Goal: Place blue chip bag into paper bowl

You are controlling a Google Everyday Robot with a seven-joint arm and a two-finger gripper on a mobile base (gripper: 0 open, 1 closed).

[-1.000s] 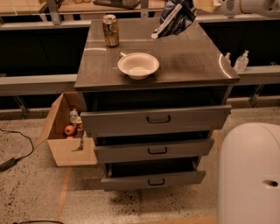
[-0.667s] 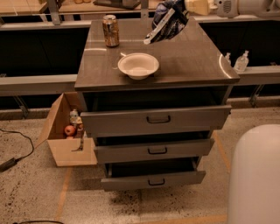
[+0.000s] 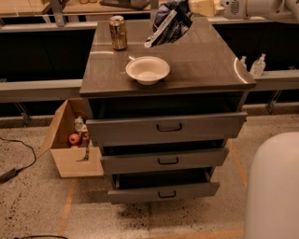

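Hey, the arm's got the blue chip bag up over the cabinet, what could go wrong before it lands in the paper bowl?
The blue chip bag, hanging from the gripper behind the paper bowl, looks about as wide as the bowl, so it may drape over the rim or slide out.
The bowl sits near the front edge of the cabinet top; a nudge might push it off.
The soda can stands close by; the bag's dangling end might clip it.

1. No writing can be read on the blue chip bag [image 3: 168, 25]; it shows only white and silvery patches.
2. The soda can [image 3: 118, 32] has an unreadable label.
3. The hand [image 3: 185, 9] grips the bag's top above the far end of the tabletop [image 3: 205, 60].
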